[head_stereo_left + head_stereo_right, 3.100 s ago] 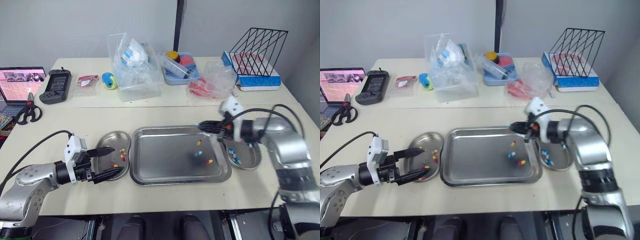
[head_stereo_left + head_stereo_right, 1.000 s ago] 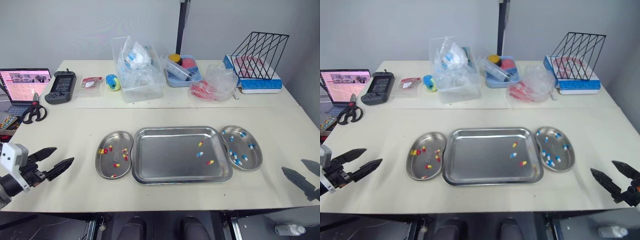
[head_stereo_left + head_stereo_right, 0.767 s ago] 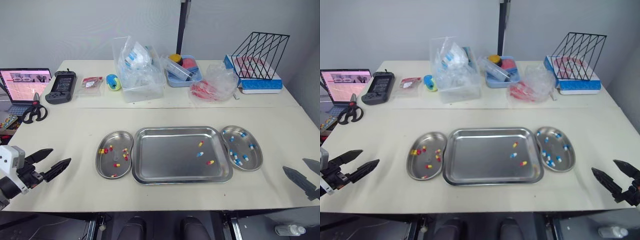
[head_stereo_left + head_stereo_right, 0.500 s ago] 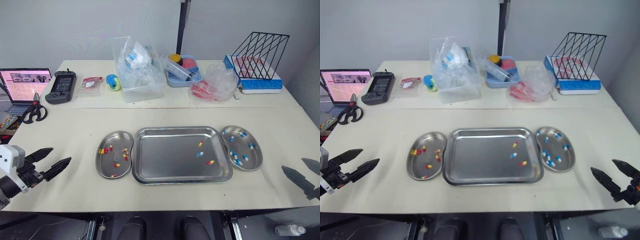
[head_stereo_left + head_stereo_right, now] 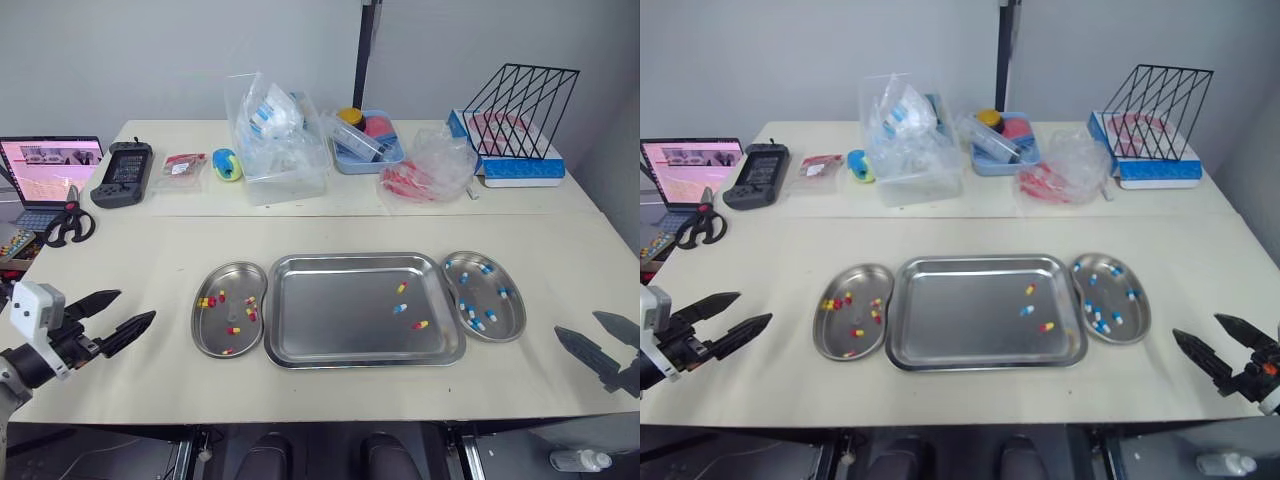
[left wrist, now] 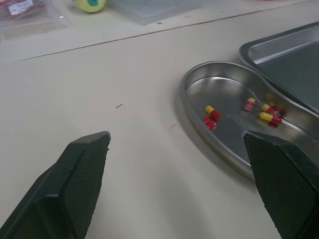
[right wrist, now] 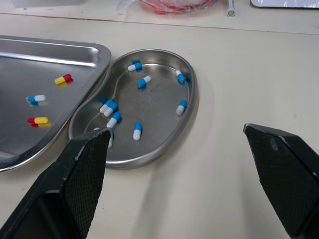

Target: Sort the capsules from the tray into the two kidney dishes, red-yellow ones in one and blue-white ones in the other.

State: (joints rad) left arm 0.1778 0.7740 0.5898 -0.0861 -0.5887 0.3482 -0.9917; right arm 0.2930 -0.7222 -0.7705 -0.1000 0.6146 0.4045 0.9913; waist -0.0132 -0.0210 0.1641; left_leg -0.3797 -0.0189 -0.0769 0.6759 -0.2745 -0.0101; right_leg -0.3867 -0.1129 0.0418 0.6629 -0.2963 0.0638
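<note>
Left dish (image 5: pixel 197 322): red-yellow capsules (image 5: pixel 232 330) inside.
Right dish (image 5: pixel 519 316): blue-white capsules (image 5: pixel 472 320) inside.
Tray (image 5: pixel 330 325): between them, holds three capsules (image 5: pixel 399 308).
Left gripper (image 5: pixel 135 305): spread wide, empty, well apart from left dish.
Right gripper (image 5: pixel 577 323): spread wide, empty.

A clear plastic bin (image 5: pixel 275 150) stuffed with crumpled bags sits at the back of the cream table (image 5: pixel 150 270). Just left of the bin lies a yellow-and-blue ball (image 5: pixel 227 163), then a flat packet with red contents (image 5: pixel 181 165), then a dark handheld console (image 5: pixel 124 172). Furthest left of the bin is an open laptop (image 5: pixel 48 180) with a pink screen, and black-handled scissors (image 5: pixel 62 225) lie in front of it. Just right of the bin is a blue tray (image 5: pixel 365 140) holding small items, and a black pole (image 5: pixel 366 50) rises behind it. Further right lies a clear bag with red contents (image 5: pixel 430 165), then a black wire rack (image 5: pixel 520 105) standing on a blue-and-white box (image 5: pixel 525 170)
</note>
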